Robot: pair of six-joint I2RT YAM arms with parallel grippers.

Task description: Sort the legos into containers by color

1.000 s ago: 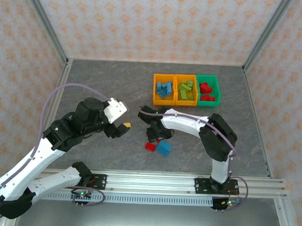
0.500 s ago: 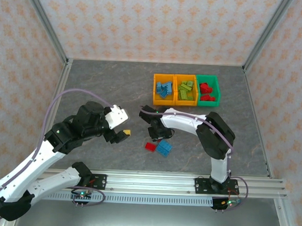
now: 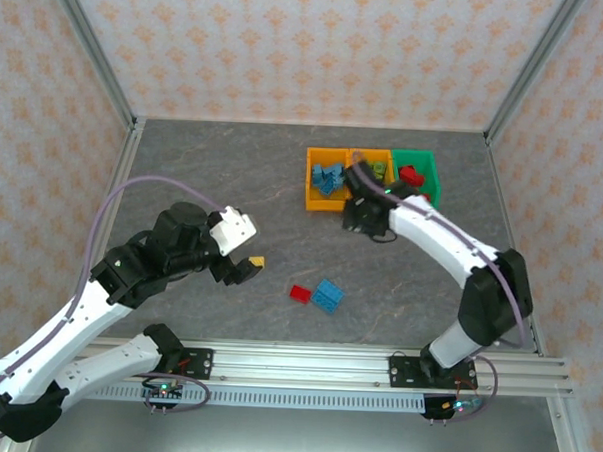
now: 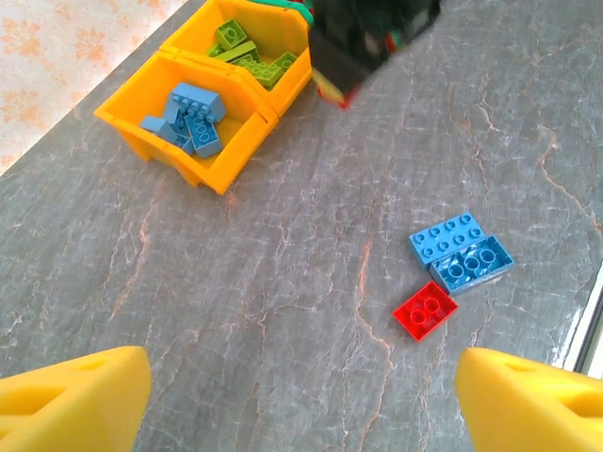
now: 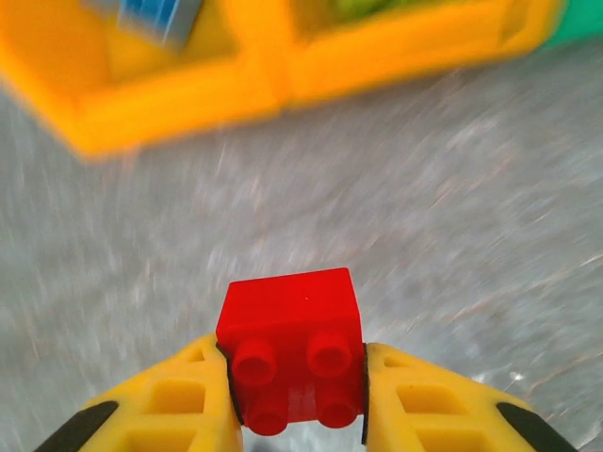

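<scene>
The red lego (image 5: 292, 344) is pinched in the right claw (image 5: 296, 381). One yellow finger (image 5: 179, 405) presses on each side of it. Its studs face the wrist camera. Behind it the grey table (image 5: 452, 217) looks blurry.

Three bins stand in a row just ahead of this claw, side by side and touching. The first orange bin (image 4: 203, 174) is ahead and a little to the claw's left. It has blue legos (image 4: 188, 113) in it. The second orange bin (image 4: 287, 94) is ahead and a little to the claw's right. It has green legos (image 4: 250, 56) in it. The place where these two bins meet is almost straight in front of the claw. The green bin (image 3: 415, 206) is further off to the claw's right, at the end of the row. It holds red legos (image 3: 412, 177).

Three more legos lie on the table, well behind the right claw. The two loose blue legos (image 4: 462, 252) touch each other. The loose red lego (image 4: 425, 310) lies just beside them.

The left claw (image 4: 301, 405) is spread wide, with nothing between its yellow fingers (image 4: 75, 395). The loose legos lie ahead of it, a bit to its right. The bins are further ahead of it.
</scene>
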